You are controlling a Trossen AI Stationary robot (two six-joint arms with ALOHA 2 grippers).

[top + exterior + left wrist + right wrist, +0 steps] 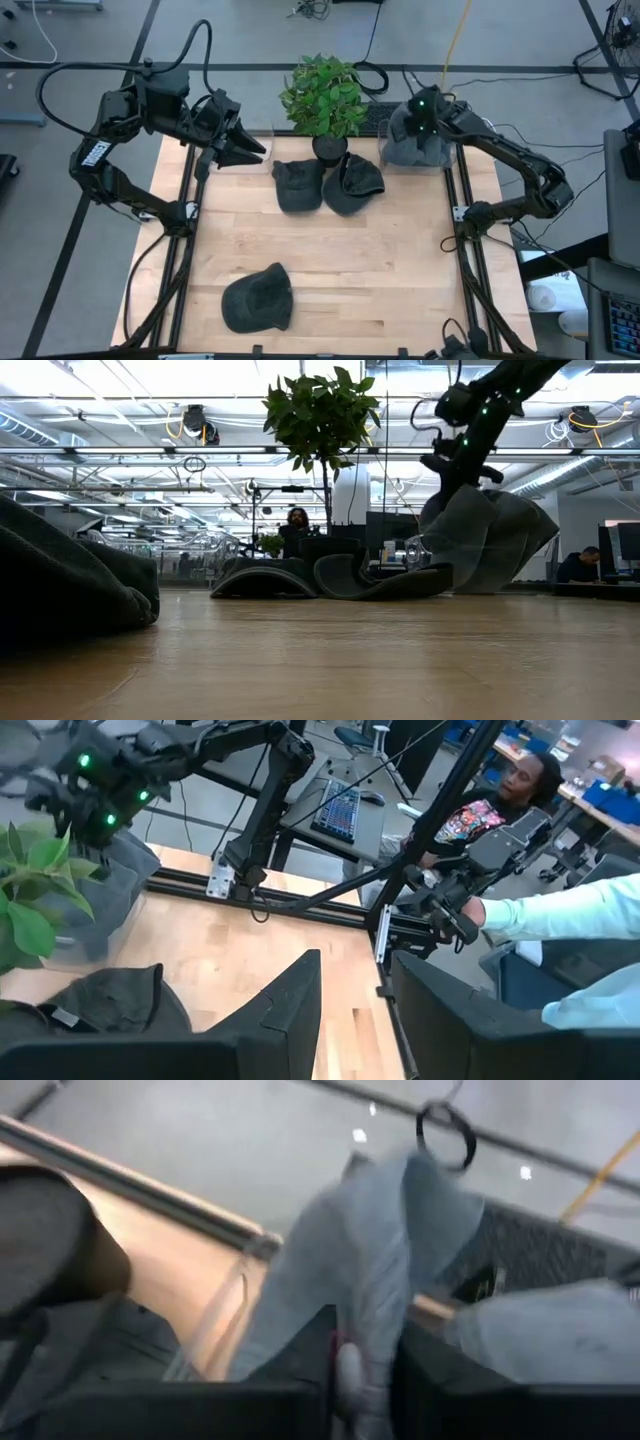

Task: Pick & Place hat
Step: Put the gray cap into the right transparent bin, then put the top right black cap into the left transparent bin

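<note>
A grey hat [415, 150] sits in a clear bin [384, 152] at the table's far right, with my right gripper [420, 122] shut on it from above. In the low view this hat [485, 540] stands tall under the gripper [462, 455]. Two dark hats [297, 185] [353, 183] lie side by side at the far middle. Another dark hat [258, 298] lies near the front edge. My left gripper [248, 148] hovers open above the far left of the table and holds nothing. My right gripper pinches a raised fold of the grey hat's cloth [368, 1320] between its two fingers [305, 1380]. The fingers slant down from above. The cloth rises in a ridge ahead of them, and the hat's lower part [490, 575] stays down in the bin.
A potted plant [325, 95] stands at the far middle, right behind the two hats. Black rails [462, 215] run along both sides of the table. Beyond the front edge, a person's sleeve [560, 915] reaches toward a handle. The middle of the wooden table [330, 250] is bare.
</note>
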